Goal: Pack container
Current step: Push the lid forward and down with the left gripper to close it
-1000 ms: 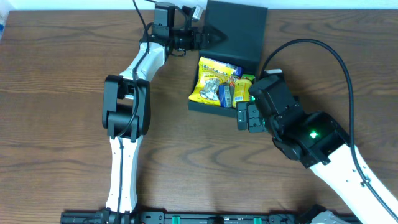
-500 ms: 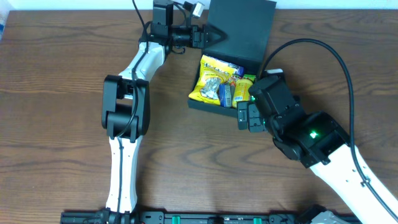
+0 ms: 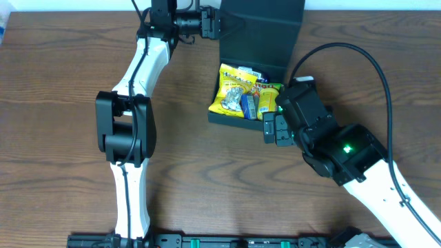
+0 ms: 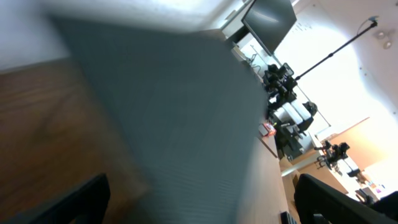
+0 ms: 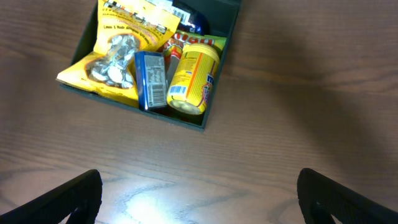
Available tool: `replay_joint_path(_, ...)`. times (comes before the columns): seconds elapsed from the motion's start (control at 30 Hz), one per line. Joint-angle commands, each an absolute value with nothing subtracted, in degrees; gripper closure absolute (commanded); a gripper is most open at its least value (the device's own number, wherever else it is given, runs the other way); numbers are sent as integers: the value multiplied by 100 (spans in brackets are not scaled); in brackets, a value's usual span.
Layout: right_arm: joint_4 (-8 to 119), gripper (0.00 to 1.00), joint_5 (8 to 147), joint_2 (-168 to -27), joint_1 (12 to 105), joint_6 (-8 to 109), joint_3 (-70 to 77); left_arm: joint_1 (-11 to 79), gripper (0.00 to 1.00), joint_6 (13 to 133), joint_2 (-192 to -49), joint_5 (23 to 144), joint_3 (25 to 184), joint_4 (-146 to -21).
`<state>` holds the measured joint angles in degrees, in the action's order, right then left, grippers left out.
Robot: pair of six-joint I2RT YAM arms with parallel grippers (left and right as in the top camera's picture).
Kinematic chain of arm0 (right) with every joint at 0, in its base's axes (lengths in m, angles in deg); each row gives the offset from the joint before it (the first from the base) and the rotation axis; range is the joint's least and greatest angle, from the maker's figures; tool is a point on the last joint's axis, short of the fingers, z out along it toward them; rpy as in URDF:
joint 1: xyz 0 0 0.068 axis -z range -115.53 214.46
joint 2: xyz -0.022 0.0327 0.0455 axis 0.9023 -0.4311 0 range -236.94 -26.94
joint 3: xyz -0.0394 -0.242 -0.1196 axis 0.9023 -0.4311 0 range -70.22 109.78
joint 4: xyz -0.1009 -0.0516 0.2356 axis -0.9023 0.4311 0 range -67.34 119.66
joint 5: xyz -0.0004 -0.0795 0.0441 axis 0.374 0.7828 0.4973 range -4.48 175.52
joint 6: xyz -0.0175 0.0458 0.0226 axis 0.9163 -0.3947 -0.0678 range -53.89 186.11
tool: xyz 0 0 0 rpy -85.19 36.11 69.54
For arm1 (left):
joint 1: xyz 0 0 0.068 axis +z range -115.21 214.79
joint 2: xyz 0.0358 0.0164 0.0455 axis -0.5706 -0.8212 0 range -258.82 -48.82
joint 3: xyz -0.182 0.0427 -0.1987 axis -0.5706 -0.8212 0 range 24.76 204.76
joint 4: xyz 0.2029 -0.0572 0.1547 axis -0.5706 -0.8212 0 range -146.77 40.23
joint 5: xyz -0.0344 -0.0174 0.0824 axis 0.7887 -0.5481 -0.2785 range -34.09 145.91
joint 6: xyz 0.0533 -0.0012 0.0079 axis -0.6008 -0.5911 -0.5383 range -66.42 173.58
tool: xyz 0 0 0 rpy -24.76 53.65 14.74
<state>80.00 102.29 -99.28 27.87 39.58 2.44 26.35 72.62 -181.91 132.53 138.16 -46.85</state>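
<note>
**Both grippers wide; container open at upper centre**

My left gripper (image 3: 222, 26) sits at the top of the overhead frame with its jaws spread wide, right at the left edge of the raised lid (image 3: 262, 31). In its wrist view the grey-green lid face fills the space between the two dark fingers (image 4: 68, 202). I cannot tell whether either finger touches it.

My right gripper (image 3: 271, 129) is just as wide and holds nothing. It hovers just right of centre in the overhead view, at the container's near right corner.

The container (image 3: 233, 118) rests on the wooden table (image 3: 62, 103), just below the lid. Its inside shows clearly in the upper left of the right wrist view. A yellow snack bag (image 5: 118, 59) lies on the left, a blue packet (image 5: 151, 79) in the middle, and a yellow can (image 5: 193, 76) on the right against the wall.
</note>
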Motion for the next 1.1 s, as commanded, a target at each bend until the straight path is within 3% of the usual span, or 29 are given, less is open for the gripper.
replay_joint_path(0.0, 7982, 1, 10356, -9950, 2817, 3980, 270, 2674, 4, 7136, -18121, 13511, 13919, -4694)
replay_joint_path(0.53, 7897, 1, 10356, -9950, 2817, 3980, 270, 2757, 4, 7046, -17813, 13964, 13919, -5413)
replay_joint_path(0.83, 7895, 1, 10358, -9950, 2817, 3983, 270, 2805, 4, 4200, -17000, 12248, 13919, -9129)
replay_joint_path(1.07, 7834, 1, 10356, -9950, 2817, 3980, 270, 2783, 4, 3809, -16463, 11420, 13919, -10344)
